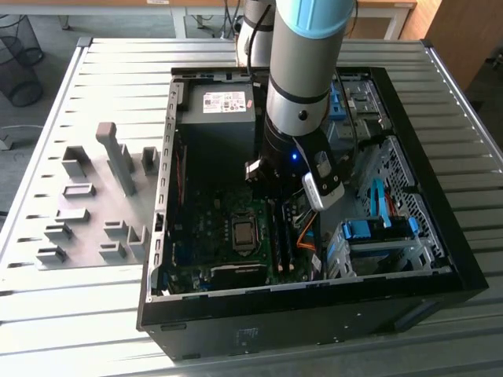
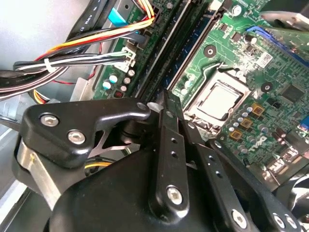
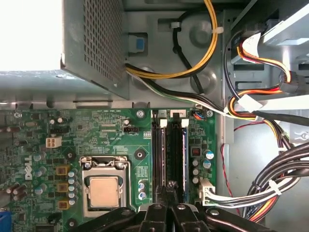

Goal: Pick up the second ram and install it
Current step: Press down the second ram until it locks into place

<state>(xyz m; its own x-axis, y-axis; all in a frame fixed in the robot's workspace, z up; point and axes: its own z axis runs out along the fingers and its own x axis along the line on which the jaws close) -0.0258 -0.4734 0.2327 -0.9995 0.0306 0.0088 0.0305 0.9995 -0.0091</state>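
The second ram [image 3: 185, 145] is a thin blue stick standing on edge in a memory slot on the green motherboard [image 3: 120, 140]. It is also a blue strip [image 2: 203, 36] in the second wrist view. A darker stick [image 3: 161, 147] sits in the neighbouring slot. My gripper [image 3: 169, 189] hangs low over the near end of these slots, its black fingers [image 2: 170, 128] pressed together with nothing visible between them. In the exterior view the gripper [image 1: 267, 181] is inside the open computer case [image 1: 157, 236], above the memory slots [image 1: 283, 236].
The processor socket [image 3: 104, 191] lies beside the slots. Bundled cables [image 3: 270, 188] and a yellow cable [image 3: 193, 67] run along the case wall. The power supply [image 1: 216, 118] fills the far corner. A grey holder tray [image 1: 86, 204] lies on the slatted table at the exterior view's left.
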